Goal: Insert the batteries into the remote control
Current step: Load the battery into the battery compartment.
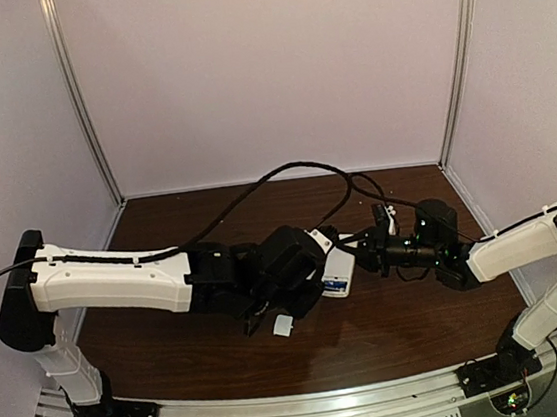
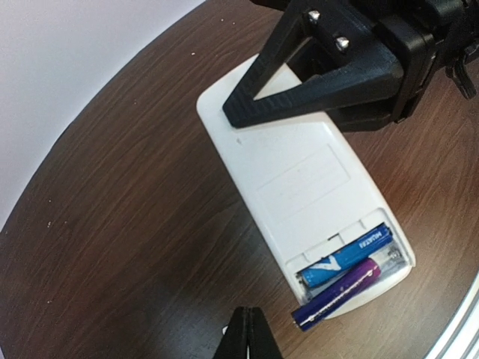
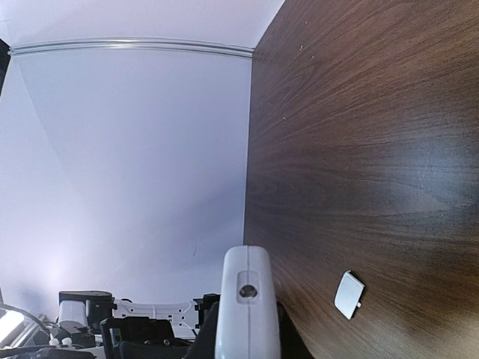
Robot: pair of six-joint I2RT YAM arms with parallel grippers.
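The remote control (image 2: 299, 172) lies white back up with its battery bay open at the near end. One blue battery (image 2: 346, 258) sits in the bay. The second battery (image 2: 340, 293) lies askew on top, its tip sticking out past the bay's edge. My left gripper (image 2: 247, 336) is shut and empty, just beside that tip. My right gripper (image 2: 314, 82) is shut on the remote's far end, whose end face (image 3: 245, 314) shows between its fingers in the right wrist view. From above, the remote (image 1: 338, 274) lies between the left gripper (image 1: 271, 315) and the right gripper (image 1: 361, 251).
The small white cover piece (image 3: 349, 294) lies loose on the dark wooden table, near the left gripper in the top view (image 1: 283, 326). White walls enclose the table (image 1: 393, 326) on three sides. A black cable (image 1: 285, 173) loops over the back of the table.
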